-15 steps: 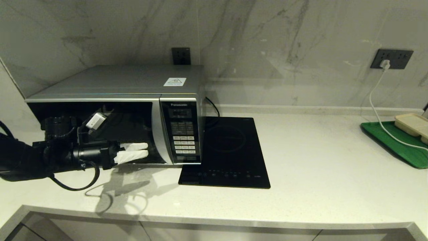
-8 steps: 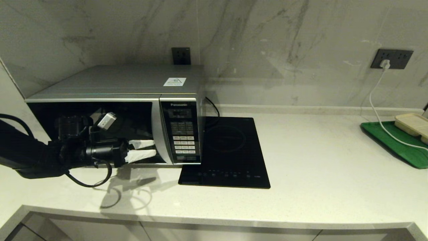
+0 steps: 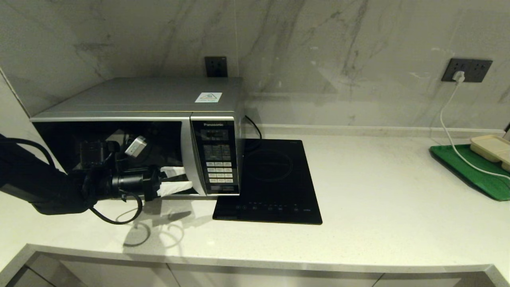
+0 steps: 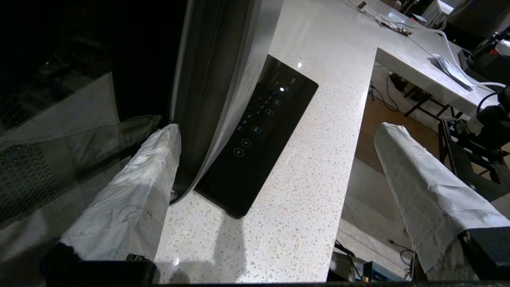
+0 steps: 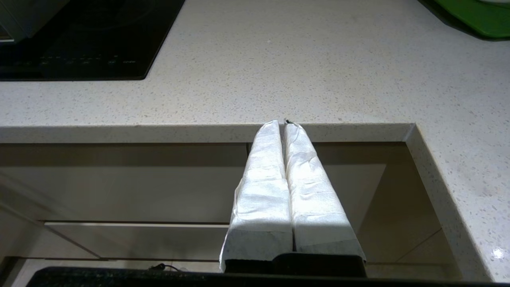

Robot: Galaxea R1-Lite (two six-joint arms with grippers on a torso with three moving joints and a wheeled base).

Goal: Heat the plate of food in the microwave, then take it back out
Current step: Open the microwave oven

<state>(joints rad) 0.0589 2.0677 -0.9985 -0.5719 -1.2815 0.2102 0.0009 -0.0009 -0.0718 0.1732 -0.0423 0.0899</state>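
The silver microwave [image 3: 135, 99] stands at the back left of the counter with its dark glass door closed. My left gripper [image 3: 180, 179] is open at the door's lower right, at the curved silver handle strip [image 3: 187, 159]. In the left wrist view one white-wrapped finger [image 4: 147, 175] lies by the glass at the edge of the handle strip [image 4: 223, 79], while the other finger [image 4: 414, 179] is out in front, over the counter edge. My left gripper [image 4: 277, 128] holds nothing. The plate of food is the beige compartment tray at the far right. My right gripper [image 5: 283, 122] is shut and empty, parked below the counter's front edge.
A flat black induction cooktop [image 3: 275, 179] lies right of the microwave. At the far right a green tray [image 3: 470, 169] carries a beige compartment tray [image 3: 492, 147], and a white cable [image 3: 450, 131] runs over it from a wall socket.
My left arm has moved slightly right along the microwave door, bringing the open fingers from near the handle strip up to it. The door stays closed.
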